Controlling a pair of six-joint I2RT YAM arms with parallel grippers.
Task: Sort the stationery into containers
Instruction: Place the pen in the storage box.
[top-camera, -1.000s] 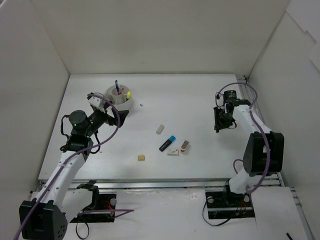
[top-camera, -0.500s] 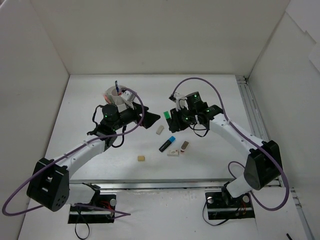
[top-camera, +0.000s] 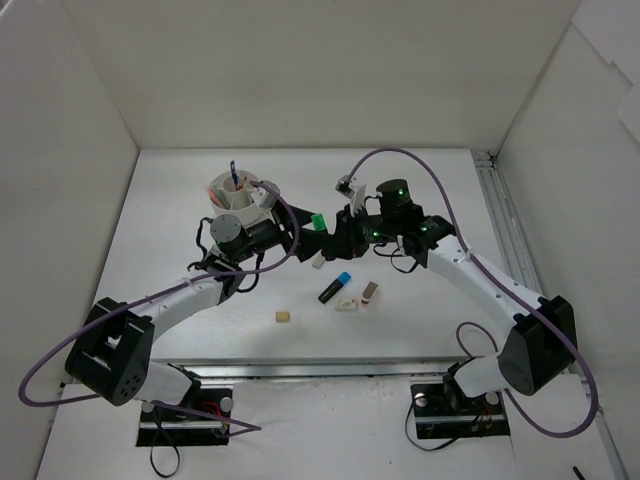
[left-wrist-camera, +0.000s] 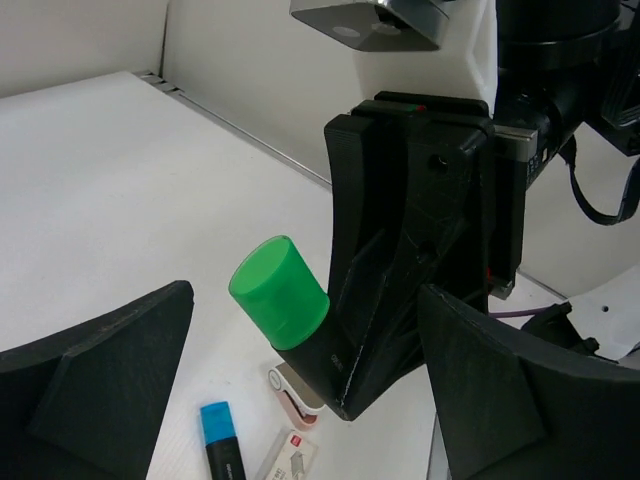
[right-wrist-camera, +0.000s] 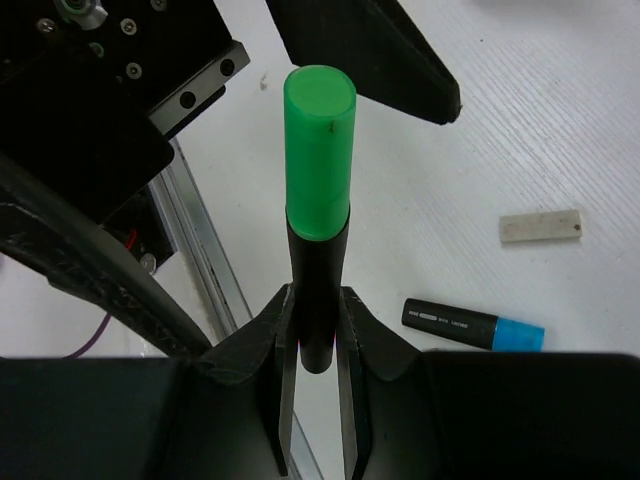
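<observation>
My right gripper (right-wrist-camera: 315, 330) is shut on the black barrel of a marker with a green cap (right-wrist-camera: 318, 165) and holds it above the table, cap pointing toward the left arm. In the top view the cap (top-camera: 317, 221) sits between the two grippers. My left gripper (left-wrist-camera: 300, 300) is open, its two fingers either side of the green cap (left-wrist-camera: 278, 290) without touching it. The round white pot (top-camera: 235, 192) stands behind the left wrist with pens in it. A blue-capped black marker (top-camera: 335, 287), a white eraser (top-camera: 320, 259) and a beige eraser (top-camera: 284, 316) lie on the table.
A labelled white eraser (top-camera: 347, 304) and a small pink-and-white item (top-camera: 370, 292) lie beside the blue-capped marker. White walls close in the table on three sides. A metal rail (top-camera: 505, 215) runs along the right edge.
Both arms have swung in to the table's middle. The right gripper carried the green-capped marker leftward from the right side; the left gripper left the pot and now brackets the cap.
</observation>
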